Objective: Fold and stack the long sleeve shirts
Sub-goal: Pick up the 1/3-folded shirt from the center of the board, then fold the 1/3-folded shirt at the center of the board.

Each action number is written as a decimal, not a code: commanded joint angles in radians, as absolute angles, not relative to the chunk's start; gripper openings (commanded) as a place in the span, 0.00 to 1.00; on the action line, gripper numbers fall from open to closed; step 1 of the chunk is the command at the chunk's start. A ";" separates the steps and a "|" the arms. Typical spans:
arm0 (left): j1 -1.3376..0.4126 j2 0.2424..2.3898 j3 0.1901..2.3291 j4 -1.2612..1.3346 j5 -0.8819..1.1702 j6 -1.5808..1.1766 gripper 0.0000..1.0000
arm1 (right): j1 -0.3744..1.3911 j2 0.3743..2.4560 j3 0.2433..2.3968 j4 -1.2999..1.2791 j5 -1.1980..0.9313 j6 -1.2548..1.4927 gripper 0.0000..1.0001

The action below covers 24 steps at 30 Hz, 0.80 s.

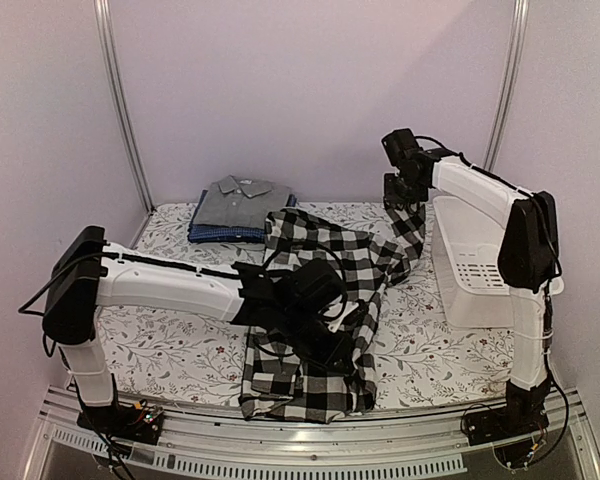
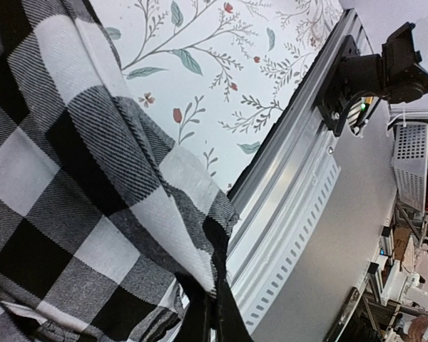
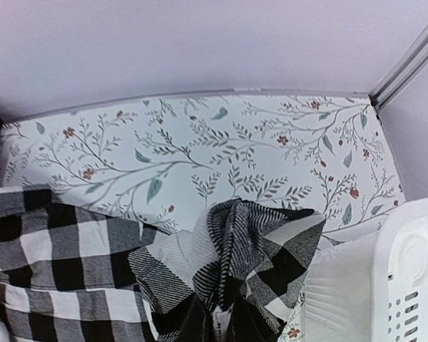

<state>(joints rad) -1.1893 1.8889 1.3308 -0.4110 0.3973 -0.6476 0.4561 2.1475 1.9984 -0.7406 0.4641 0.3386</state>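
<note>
The checked shirt [image 1: 325, 250] lies spread across the middle of the desk [image 1: 160, 345]. Its body runs from the far centre down to the near edge, where its hem is bunched just beside the metal rail.

The left hand [image 2: 210, 322] is pressed together on this shirt. In the left wrist view the black-and-white cloth fills the left part of the picture and gathers into a tight fold right at the fingertips, above the desk's near edge. From above, that hand sits over the lower middle of the shirt, with cloth on both sides of it.

The right hand [image 1: 407, 203] is also closed, pinching a bunched end of the same shirt at the far right. It holds that end up off the desk, and the cloth slopes from the hand down to the rest of the garment. In the right wrist view the crumpled checks rise straight into the fingers.

The white basket [image 1: 475, 275] stands just to the right of the raised cloth. At the far left a folded grey shirt [image 1: 242, 200] rests on a folded blue shirt [image 1: 212, 233], just beside the checked shirt's far-left edge.
</note>
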 commanded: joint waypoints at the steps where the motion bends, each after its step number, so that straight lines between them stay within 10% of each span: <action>1: -1.215 1.838 1.332 -0.368 0.411 -0.705 0.00 | 0.495 2.098 2.146 -0.765 0.432 0.293 0.00; 24: -1.260 1.519 0.797 -0.120 0.241 -1.149 0.00 | 0.731 2.156 2.252 -0.272 -0.051 0.317 0.00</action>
